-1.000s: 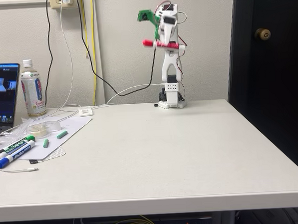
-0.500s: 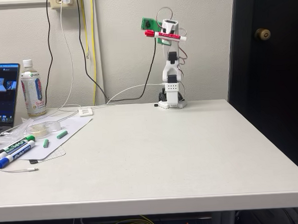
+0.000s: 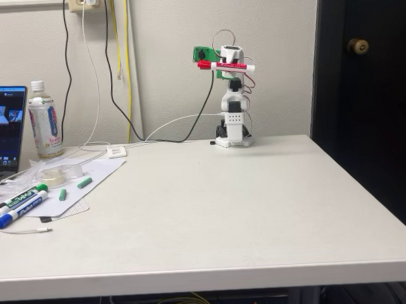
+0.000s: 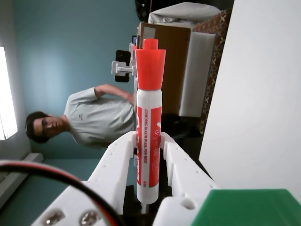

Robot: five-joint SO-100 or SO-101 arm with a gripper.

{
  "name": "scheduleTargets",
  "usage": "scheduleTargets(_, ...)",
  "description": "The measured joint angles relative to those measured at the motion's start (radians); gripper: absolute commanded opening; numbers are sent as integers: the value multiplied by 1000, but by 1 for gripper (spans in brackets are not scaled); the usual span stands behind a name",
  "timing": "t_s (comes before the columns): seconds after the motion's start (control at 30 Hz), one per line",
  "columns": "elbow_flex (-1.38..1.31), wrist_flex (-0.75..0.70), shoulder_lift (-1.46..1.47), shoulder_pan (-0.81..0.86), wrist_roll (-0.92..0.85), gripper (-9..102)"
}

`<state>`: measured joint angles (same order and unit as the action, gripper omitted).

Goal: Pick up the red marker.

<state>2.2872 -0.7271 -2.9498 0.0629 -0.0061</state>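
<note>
Clamping the red marker [image 4: 148, 127] between its two white fingers, the gripper [image 3: 227, 66] sits at the top of the folded-up arm, high above the back of the table [image 3: 212, 206]. In the fixed view the marker lies roughly level, cap toward the left. A person [image 4: 89, 117] stands beyond it in the wrist view.

red marker [image 3: 226, 66] held level above table [image 3: 212, 206], bottle [image 3: 44, 121] far left
</note>
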Motion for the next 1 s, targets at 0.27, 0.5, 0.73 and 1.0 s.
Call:
scheduleTargets(0.27, 2, 9, 34, -3, 118, 0)
scheduleTargets(0.5, 9, 11, 37, 6, 143, 0)
scheduleTargets(0.73, 80, 28, -15, 5, 124, 0)
scheduleTargets(1.0, 127, 28, -83, -49, 66, 0)
